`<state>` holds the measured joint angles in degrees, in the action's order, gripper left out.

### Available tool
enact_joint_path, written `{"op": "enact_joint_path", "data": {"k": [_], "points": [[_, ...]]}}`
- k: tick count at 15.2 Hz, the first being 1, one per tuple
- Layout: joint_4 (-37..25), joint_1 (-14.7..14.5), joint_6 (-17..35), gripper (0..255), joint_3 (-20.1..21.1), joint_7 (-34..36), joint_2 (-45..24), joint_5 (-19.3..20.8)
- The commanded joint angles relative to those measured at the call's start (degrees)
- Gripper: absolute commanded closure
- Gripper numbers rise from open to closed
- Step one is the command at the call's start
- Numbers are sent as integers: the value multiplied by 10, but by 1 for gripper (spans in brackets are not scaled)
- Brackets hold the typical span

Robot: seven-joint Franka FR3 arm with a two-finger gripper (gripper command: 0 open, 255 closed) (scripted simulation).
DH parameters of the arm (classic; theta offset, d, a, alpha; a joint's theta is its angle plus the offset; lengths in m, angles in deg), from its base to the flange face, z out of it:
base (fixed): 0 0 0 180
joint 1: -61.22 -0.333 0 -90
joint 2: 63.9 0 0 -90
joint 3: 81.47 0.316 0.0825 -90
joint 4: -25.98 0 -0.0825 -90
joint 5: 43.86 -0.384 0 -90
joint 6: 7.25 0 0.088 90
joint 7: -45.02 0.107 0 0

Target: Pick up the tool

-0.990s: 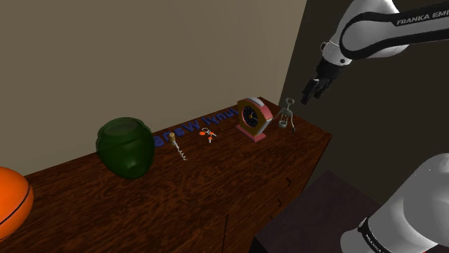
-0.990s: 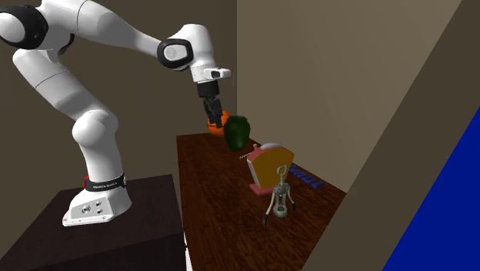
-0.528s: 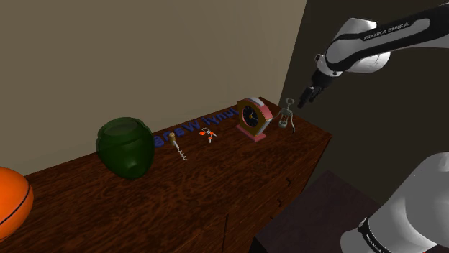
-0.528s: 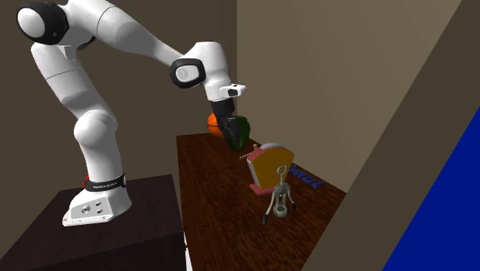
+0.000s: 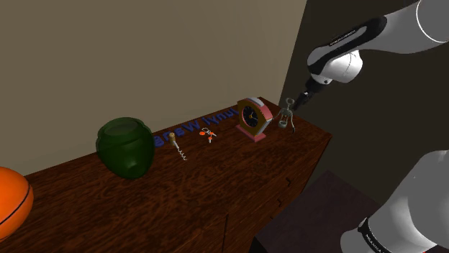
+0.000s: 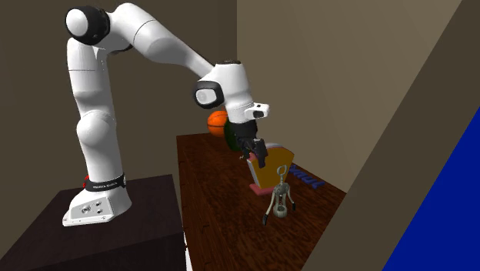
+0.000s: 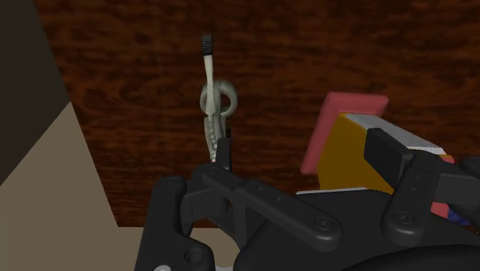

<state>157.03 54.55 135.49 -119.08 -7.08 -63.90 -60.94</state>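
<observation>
A dark wooden counter (image 5: pixel 216 187) runs along a plain beige wall (image 5: pixel 144 57). The tool, a winged metal corkscrew (image 5: pixel 287 115), stands upright near the counter's far end, just beside a small red and yellow clock (image 5: pixel 252 117). My black gripper (image 6: pixel 255 154) hangs in the air above and close to the corkscrew, not touching it. From the wrist camera its fingers look spread apart with nothing between them, and the corkscrew sits ahead of them, seen from above. I judge this to be the approach step, with the grasp not yet begun. The next move calls for centring over the corkscrew, lowering until the fingers pass on either side of it while keeping clear of the clock, then closing
</observation>
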Motion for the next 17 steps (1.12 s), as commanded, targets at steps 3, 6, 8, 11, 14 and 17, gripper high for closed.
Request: {"op": "enact_joint_path", "data": {"k": [3, 6, 8, 11, 14, 17], "points": [[-74, 26, -2, 0, 7, -142, -114, -149], [-141, 73, -17, 0, 38, -217, -191, -227], [-153, 85, -15, 0, 49, -233, -209, -244], [-152, 93, -3, 0, 60, -251, -226, -264], [-152, 102, 9, 0, 71, -268, -242, -285], [-151, 103, 11, 255, 73, -272, -245, -289]]}}
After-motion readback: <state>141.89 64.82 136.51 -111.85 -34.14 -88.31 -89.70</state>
